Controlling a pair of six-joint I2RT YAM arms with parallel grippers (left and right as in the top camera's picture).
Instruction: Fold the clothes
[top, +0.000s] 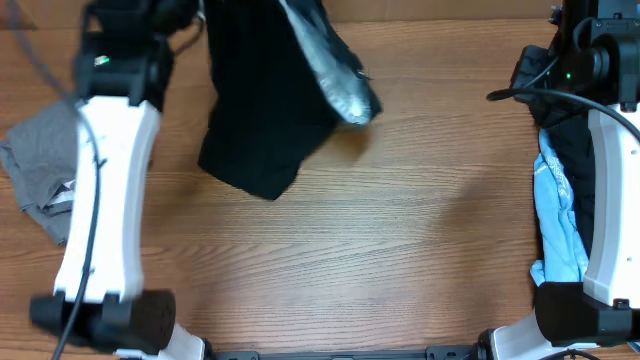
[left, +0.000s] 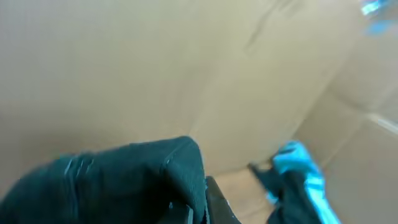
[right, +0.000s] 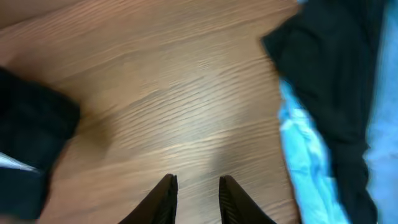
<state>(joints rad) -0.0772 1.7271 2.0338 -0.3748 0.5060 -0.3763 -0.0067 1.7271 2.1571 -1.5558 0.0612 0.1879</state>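
Observation:
A black garment (top: 262, 110) hangs from my left gripper at the back middle of the table, its lower edge near the wood. A silvery grey part of it (top: 340, 75) sticks out to the right. In the left wrist view my left gripper (left: 202, 208) is shut on this dark cloth (left: 118, 180); in the overhead view the gripper's fingers are out of the frame. My right gripper (right: 196, 186) is open and empty above bare wood. It shows in the overhead view at the back right (top: 527, 72), beside a pile of clothes.
A light blue garment (top: 560, 210) and a black one (top: 585, 140) lie under my right arm at the right edge; both show in the right wrist view (right: 305, 155). A grey garment (top: 40, 165) lies crumpled at the left edge. The wooden table (top: 380, 240) spans the middle.

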